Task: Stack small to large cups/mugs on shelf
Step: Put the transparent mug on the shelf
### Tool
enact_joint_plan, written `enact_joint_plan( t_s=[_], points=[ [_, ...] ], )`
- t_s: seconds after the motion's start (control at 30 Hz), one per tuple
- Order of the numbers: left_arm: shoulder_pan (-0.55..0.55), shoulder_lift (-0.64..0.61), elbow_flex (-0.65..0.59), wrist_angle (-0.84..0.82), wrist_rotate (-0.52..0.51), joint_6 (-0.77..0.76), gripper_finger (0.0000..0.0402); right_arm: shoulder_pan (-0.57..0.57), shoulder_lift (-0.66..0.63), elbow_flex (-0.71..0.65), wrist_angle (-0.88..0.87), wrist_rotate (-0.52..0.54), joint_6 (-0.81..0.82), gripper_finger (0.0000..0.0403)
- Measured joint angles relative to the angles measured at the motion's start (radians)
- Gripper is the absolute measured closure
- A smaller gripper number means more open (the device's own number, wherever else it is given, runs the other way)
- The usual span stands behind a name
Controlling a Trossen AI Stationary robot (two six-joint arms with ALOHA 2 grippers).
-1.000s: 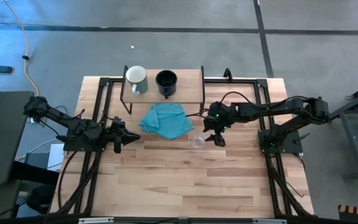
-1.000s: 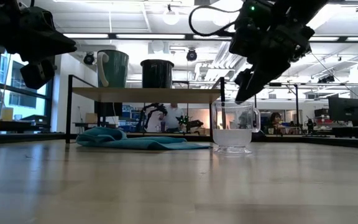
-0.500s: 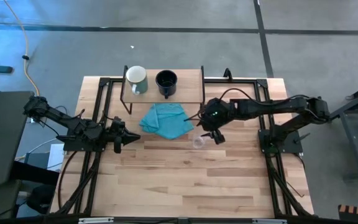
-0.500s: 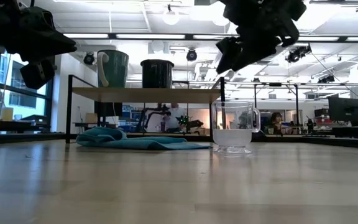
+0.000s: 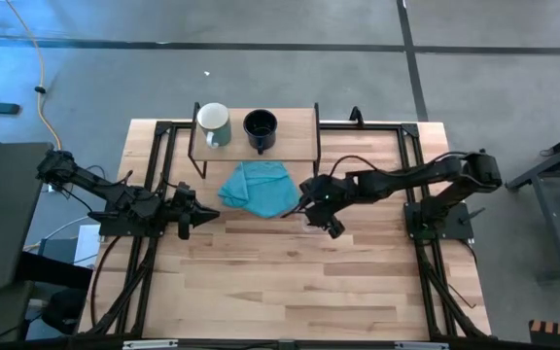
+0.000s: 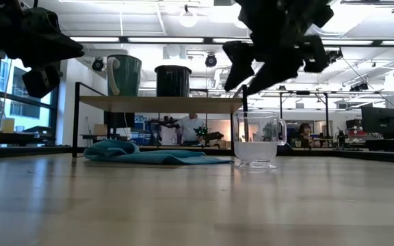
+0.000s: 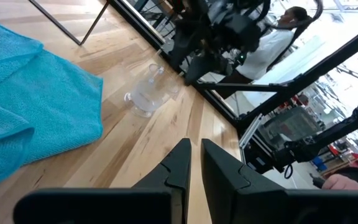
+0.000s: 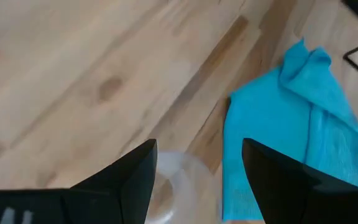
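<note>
The clear glass cup [image 6: 257,140] stands upright on the table just right of a blue cloth [image 5: 259,188]. My right gripper [image 8: 197,174] hovers open above it, slanting down, with the cup's rim [image 8: 174,177] showing below and between its fingers, untouched. The high view has this gripper [image 5: 321,220] covering the cup. On the shelf [image 5: 295,126] at the far side stand the pale white-green mug [image 5: 213,124] and the black mug [image 5: 260,128], side by side. My left gripper [image 5: 202,216] waits shut at the table's left.
The blue cloth [image 8: 291,124] lies crumpled in front of the shelf, right beside the cup. Bare wooden tabletop [image 5: 309,292] stretches across the near half. Black frame rails run along both sides of the table. People and desks show in the room beyond.
My right gripper has swung toward the table's left and slightly up, coming over the glass cup, and has rolled about its own axis. It has stayed open. The cup has not moved.
</note>
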Motion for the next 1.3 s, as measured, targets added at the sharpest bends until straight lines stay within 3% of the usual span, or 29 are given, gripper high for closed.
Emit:
enact_joint_plan(
  t_s=[0.27,0.43,0.63,1.3],
  points=[
    [0.000,0.000,0.000,0.003,0.000,-0.025,0.0376,0.024,0.100,0.104,-0.108,0.144,-0.115,0.0174],
    [0.000,0.000,0.000,0.003,0.002,-0.047,0.0376,0.016,0.159,0.177,-0.213,0.147,-0.161,0.0181],
    [0.000,0.000,0.000,0.003,0.011,-0.050,0.0376,0.010,0.197,0.217,-0.312,0.147,-0.233,0.0217],
    [0.000,0.007,0.000,-0.002,0.007,-0.042,0.0376,0.010,0.239,0.228,-0.282,0.152,-0.230,0.0231]
  ],
)
